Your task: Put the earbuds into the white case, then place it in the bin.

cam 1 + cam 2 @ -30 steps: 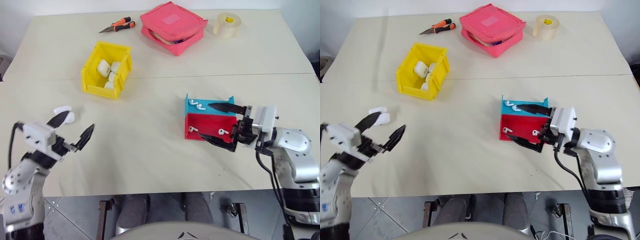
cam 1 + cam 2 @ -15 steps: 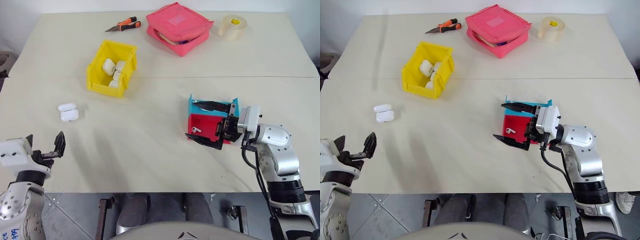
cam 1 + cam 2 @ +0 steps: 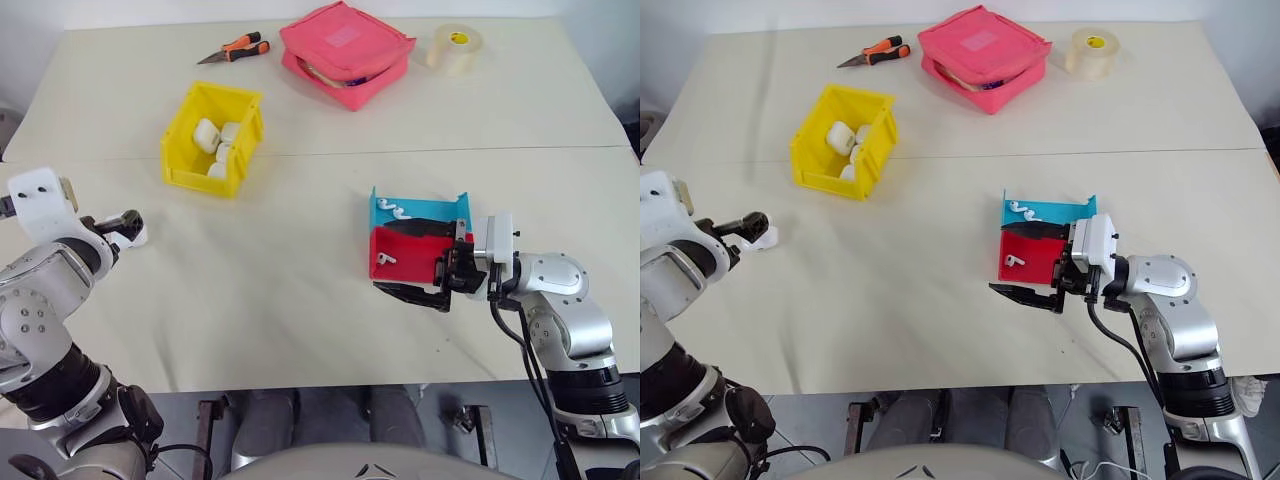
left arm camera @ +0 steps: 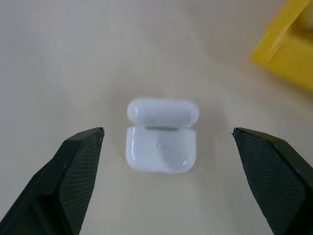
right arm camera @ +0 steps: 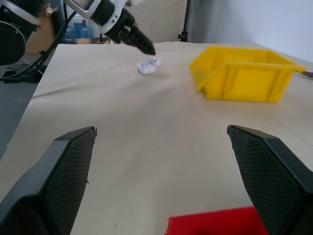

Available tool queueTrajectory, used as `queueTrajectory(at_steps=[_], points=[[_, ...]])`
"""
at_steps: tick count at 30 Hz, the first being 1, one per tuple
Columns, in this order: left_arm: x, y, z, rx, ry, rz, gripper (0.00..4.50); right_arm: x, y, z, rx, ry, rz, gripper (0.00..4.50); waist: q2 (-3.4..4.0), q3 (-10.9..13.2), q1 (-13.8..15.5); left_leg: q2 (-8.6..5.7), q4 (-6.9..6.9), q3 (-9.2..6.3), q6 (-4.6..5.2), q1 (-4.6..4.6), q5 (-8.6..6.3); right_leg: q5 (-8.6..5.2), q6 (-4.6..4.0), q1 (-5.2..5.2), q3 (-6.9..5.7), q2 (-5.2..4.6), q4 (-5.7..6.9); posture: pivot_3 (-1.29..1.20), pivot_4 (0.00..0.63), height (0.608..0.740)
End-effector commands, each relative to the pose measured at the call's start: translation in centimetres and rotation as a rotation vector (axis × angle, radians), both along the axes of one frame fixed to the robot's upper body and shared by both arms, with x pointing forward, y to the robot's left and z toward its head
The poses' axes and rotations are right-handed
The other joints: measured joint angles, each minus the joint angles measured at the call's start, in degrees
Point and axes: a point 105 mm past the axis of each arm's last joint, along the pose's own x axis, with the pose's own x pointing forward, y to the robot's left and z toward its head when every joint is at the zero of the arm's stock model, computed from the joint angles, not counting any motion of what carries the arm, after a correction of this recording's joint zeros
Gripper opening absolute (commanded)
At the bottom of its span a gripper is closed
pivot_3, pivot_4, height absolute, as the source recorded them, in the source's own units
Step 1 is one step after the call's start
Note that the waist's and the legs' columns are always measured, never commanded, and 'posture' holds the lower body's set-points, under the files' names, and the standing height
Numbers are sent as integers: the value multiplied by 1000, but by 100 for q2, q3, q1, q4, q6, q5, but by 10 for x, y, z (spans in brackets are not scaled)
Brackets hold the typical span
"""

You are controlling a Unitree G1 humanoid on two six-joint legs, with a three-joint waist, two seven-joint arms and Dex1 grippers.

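I have both arms low at the near edge of the pale cream counter (image 3: 300, 300). My right pincer (image 3: 1030, 262) lies level, pointing across the counter, its black fingers spread wide and empty; one finger reaches over the shallow red plastic tray (image 3: 1032, 258), the other hangs just off the tray's near edge. I judge it is parked there to pick a tiny glossy white earbud (image 3: 1012, 260) that rests in the red tray. Touching the red tray's far side is a shallow blue plastic tray (image 3: 1070, 210) with two more such earbuds (image 3: 1020, 209) in it.

By the left edge, my left pincer (image 4: 166, 139) is also wide and empty, angled down with its fingers either side of the small rounded glossy white case (image 4: 160, 147), not touching it. The case lies flat on the counter with its lid open, ready to receive earbuds.

Farther back on the left, the bright yellow plastic bin (image 3: 180, 165) already holds several similar white cases. Along the far edge lie orange-handled pliers (image 3: 232, 50), a pink zip pouch (image 3: 345, 50) and a roll of tape (image 3: 454, 48).
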Motion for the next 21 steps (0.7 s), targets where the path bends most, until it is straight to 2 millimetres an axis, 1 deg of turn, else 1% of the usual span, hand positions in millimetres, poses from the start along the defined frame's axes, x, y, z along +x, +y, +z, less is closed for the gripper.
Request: queueTrajectory(at_steps=[1, 5, 9, 16, 21], points=[[1, 10, 5, 26, 15, 41, 4489, -6, 4, 10, 35, -34, 8, 4500, -1, 0, 14, 0, 1, 0, -2, 0, 1, 0, 0, 0, 0, 0, 1, 0, 150, 740], [10, 6, 0, 9, 44, 6, 4489, -7, 6, 10, 44, -39, 1, 4500, -1, 0, 34, 0, 4, 0, -4, 0, 2, 0, 0, 0, 1, -1, 5, 0, 150, 740], [19, 2, 4, 1, 45, -7, 4489, -8, 7, 13, 53, -53, -5, 4500, -3, 1, 45, -1, 5, -1, -4, -1, 2, 0, 0, 0, 1, -1, 6, 0, 150, 740], [22, 6, 1, 2, 61, 12, 4489, -10, 9, 14, 65, -58, -21, 4500, -5, 3, 15, 0, 4, 1, -5, -2, 2, 0, 0, -4, 1, -1, 6, 0, 150, 740], [22, 5, -6, -12, 87, 10, 4489, -12, 9, 14, 71, -59, -40, 4500, -5, 3, 23, 0, 4, 1, -5, -2, 2, 0, 0, -4, 1, -1, 7, 0, 150, 740]])
